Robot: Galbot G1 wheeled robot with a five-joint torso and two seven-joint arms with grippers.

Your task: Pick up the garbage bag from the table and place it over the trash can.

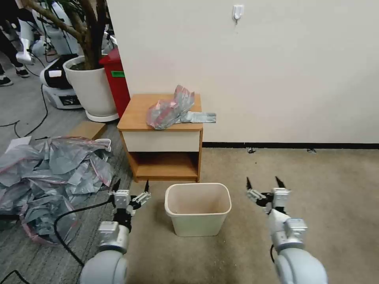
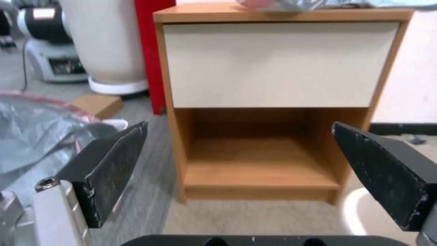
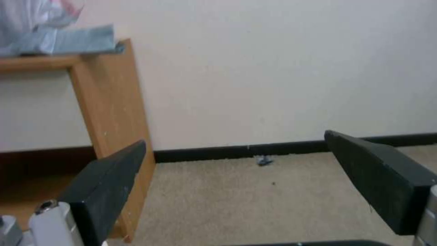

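The garbage bag (image 1: 173,108) lies crumpled on top of the table (image 1: 136,116), a grey strip of it hanging past the right edge. The wooden table stands against the wall, its cream drawer front (image 2: 278,65) above an open shelf. On the carpet in front of it sits the cream trash can (image 1: 197,209). My left gripper (image 1: 132,186) hovers low, to the left of the can, open and holding nothing. To the can's right my right gripper (image 1: 263,183) is also open, at about the same height. The bag's strip (image 3: 64,41) shows in the right wrist view.
A big heap of grey bags (image 1: 43,177) covers the floor at the left. Behind it are a white plant pot (image 1: 90,88), a tall red bin (image 1: 117,81) and a flat cardboard box (image 1: 87,129). Beige carpet (image 1: 300,169) spreads to the right, bounded by the wall.
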